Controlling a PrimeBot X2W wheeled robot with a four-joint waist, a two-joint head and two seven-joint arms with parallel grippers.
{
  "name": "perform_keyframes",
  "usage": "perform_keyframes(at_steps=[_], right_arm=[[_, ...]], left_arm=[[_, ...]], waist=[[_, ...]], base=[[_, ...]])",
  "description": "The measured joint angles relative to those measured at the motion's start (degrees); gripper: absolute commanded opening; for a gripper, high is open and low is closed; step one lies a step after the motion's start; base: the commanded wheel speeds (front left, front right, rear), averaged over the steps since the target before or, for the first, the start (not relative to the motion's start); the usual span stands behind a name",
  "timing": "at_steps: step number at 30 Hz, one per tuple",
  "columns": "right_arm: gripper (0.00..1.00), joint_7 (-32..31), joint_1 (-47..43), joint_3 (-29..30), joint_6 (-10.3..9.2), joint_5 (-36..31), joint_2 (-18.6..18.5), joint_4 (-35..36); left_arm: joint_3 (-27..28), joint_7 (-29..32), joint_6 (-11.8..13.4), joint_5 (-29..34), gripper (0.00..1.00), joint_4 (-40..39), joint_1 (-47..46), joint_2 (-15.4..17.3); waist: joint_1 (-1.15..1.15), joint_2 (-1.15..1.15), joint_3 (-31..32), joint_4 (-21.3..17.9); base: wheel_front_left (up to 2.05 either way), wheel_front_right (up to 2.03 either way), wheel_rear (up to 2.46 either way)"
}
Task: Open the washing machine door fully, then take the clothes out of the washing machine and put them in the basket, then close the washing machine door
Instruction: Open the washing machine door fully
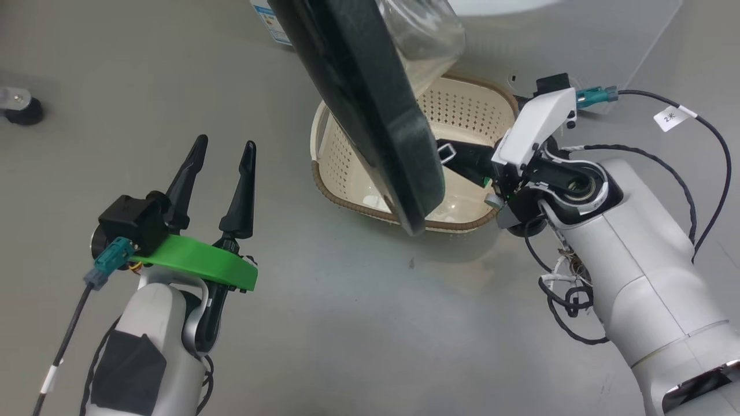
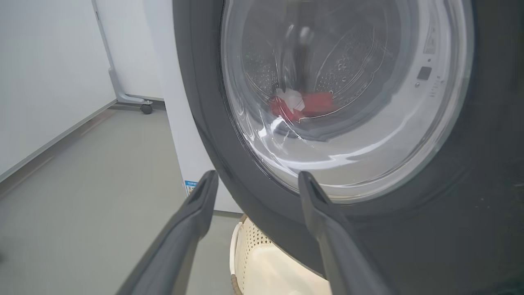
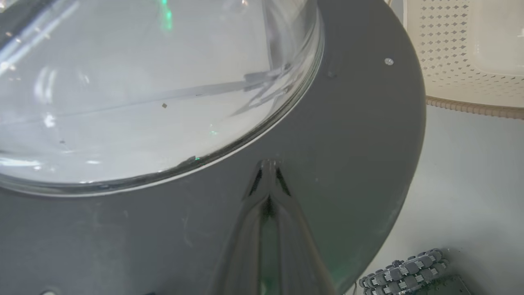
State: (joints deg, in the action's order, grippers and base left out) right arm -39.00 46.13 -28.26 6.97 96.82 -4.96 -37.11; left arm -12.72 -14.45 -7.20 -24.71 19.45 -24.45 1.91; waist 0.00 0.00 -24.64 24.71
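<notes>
The washing machine door (image 1: 370, 115) hangs part open, so the opening step seems to be in hand. The right gripper (image 3: 268, 168), jaws closed on nothing, sets its tips against the door's inner black rim. A steady outward push looks due next. The left gripper (image 1: 226, 142) hovers, jaws wide. The clothes (image 2: 303, 106) lie in the drum. The basket (image 1: 462, 104) stands on the smooth grey floor (image 1: 347, 323) beneath the door.

Glossy washing machine door (image 1: 370, 115) ajar over basket (image 1: 462, 107)
</notes>
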Motion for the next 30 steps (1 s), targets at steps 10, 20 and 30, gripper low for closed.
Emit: perform_keyframes(at_steps=[10,20,30], right_arm=[[0.0,7.2,-2.44,-8.76,0.0,0.82,0.09,3.48],[0.0,14.14,-4.44,-15.15,0.0,3.69,0.44,5.3],[0.0,19.5,-4.44,-13.83,0.0,5.79,0.67,5.79]], left_arm=[[0.0,0.0,0.0,-0.02,1.0,1.44,1.54,-0.14],[3.53,0.0,0.0,0.0,1.0,2.11,3.46,0.03],[6.59,0.0,0.0,0.11,1.0,1.72,4.7,1.16]], waist=[[0.0,0.0,2.69,4.1],[0.0,0.0,6.04,4.78],[0.0,0.0,7.49,1.53]], base=[[0.0,0.0,0.0],[0.0,0.0,0.0],[0.0,0.0,0.0]])
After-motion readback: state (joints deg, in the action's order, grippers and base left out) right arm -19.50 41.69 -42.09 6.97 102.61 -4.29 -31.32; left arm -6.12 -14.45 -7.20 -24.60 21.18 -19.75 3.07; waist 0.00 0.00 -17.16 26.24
